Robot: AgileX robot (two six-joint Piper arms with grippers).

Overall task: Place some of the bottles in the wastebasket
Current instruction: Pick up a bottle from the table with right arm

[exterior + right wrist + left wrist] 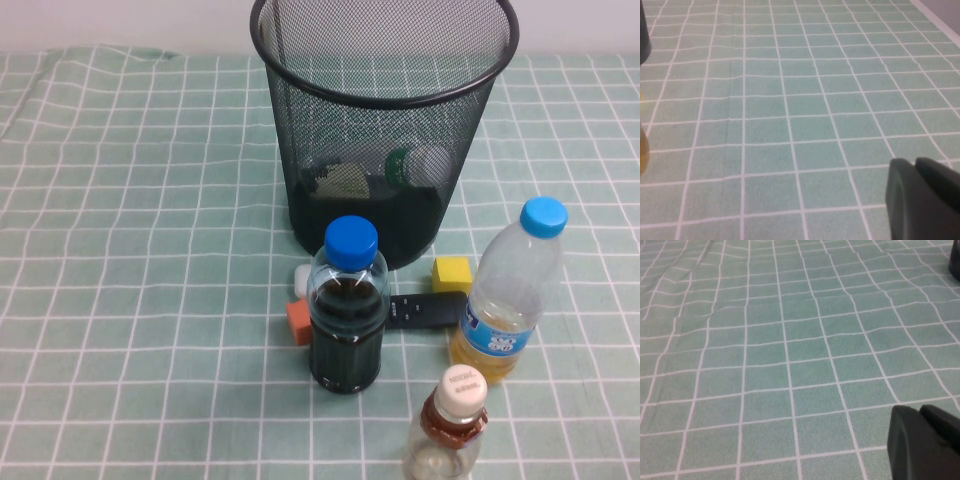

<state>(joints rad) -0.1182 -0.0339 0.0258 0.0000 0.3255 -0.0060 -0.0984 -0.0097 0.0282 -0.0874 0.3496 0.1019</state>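
High view showed one bottle, green label (405,165), already lying in the wastebasket (470,90). Brown-band bottle (450,425) stood near, right of centre, not yet binned. Left gripper (925,445) and right gripper (922,197) hung low over bare cloth (765,365), holding nothing; we couldn't tell their opening.

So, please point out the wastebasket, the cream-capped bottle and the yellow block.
wastebasket (300,80), high view, on its left mesh wall below the rim.
cream-capped bottle (461,388), high view, on its cap.
yellow block (452,273), high view, on its top face.
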